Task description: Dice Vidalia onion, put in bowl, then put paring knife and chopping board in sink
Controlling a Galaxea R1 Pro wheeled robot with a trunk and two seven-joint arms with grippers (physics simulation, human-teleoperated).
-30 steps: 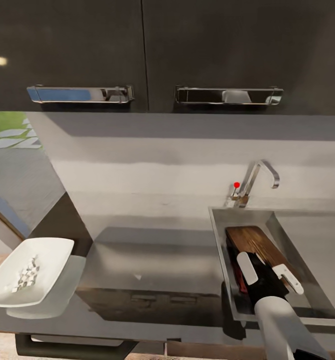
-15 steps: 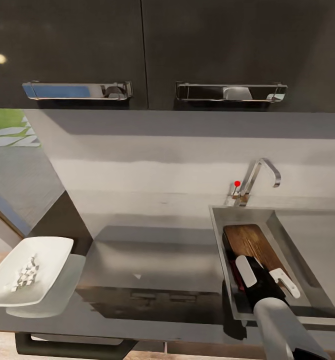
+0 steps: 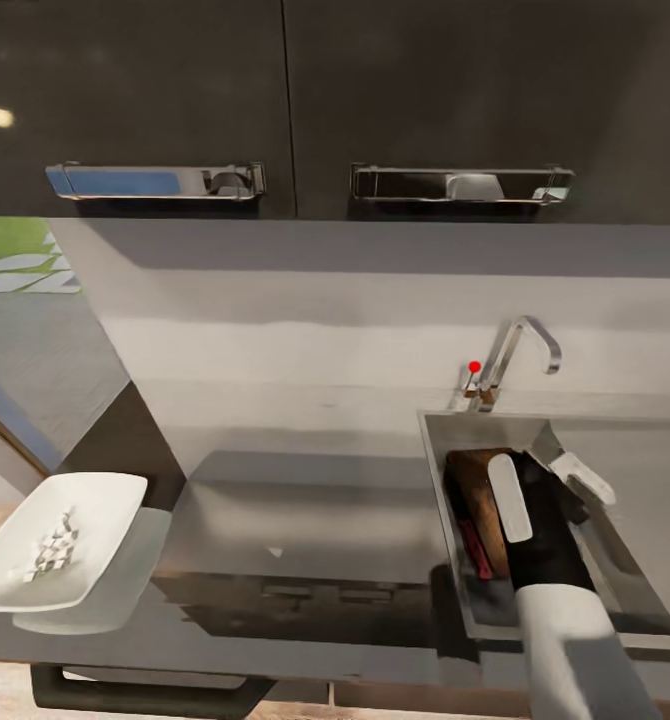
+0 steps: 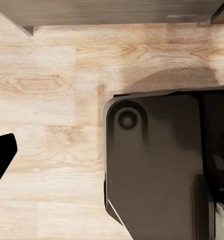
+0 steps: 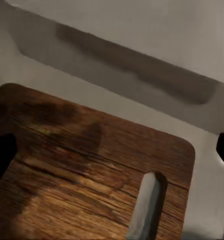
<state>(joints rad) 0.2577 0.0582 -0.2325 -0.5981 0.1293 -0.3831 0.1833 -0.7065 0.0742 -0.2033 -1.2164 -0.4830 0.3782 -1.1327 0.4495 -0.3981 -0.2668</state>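
Already the chopping board (image 3: 478, 500) lies in the sink (image 3: 445, 480) with the paring knife (image 3: 478, 556) beside it; the right gripper (image 3: 550, 478) hangs spread and empty above. Best lift straight up, clear of the faucet (image 3: 520, 352). Diced onion (image 3: 53, 547) sits in the bowl (image 3: 95, 500).

Dark wooden chopping board (image 3: 480, 500) lying in steel sink (image 3: 445, 470), red-handled paring knife (image 3: 478, 552) beside it, diced onion (image 3: 53, 547) in white bowl (image 3: 105, 500)
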